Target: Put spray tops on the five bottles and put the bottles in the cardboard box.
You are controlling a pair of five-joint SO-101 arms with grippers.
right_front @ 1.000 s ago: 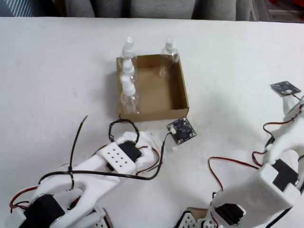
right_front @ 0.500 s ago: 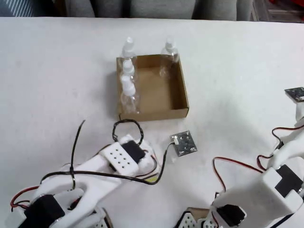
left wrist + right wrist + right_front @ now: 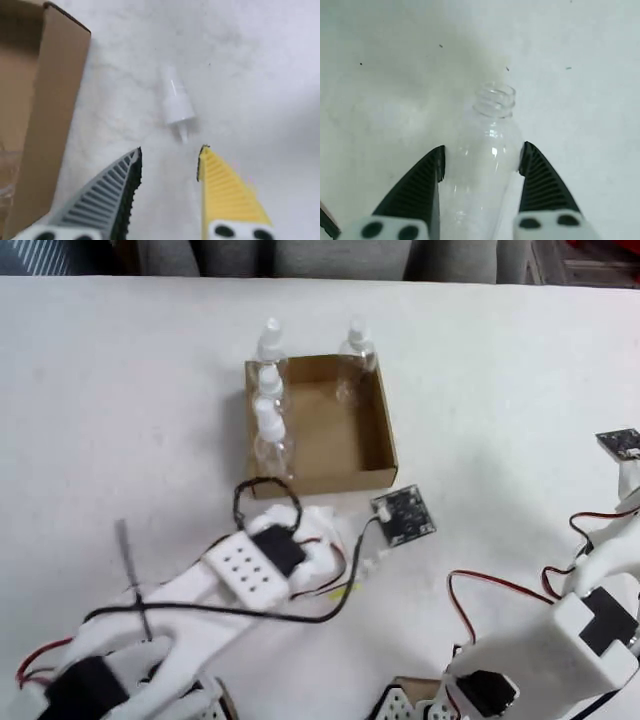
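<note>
A white spray top [image 3: 177, 105] lies on its side on the table, just beyond the fingertips of my left gripper [image 3: 170, 150], which is open with nothing in it. A corner of the cardboard box [image 3: 55, 100] stands beside it. My right gripper [image 3: 483, 147] is shut on a clear bottle [image 3: 492, 102] whose threaded neck is bare; its black fingers [image 3: 427, 180] press both sides of the body. In the high view the box [image 3: 385, 440] holds three capped bottles [image 3: 270, 435] along its left wall and one [image 3: 355, 352] at its back right corner.
The left arm [image 3: 240, 575] stretches from the lower left to just in front of the box, trailing loose cables. The right arm [image 3: 560, 640] stands at the lower right edge. White table [image 3: 120, 390] stretches wide to the left and right of the box.
The left arm's wrist has swung right and closer to the box front. The right arm drew back toward the right edge a second ago and has barely moved since.
</note>
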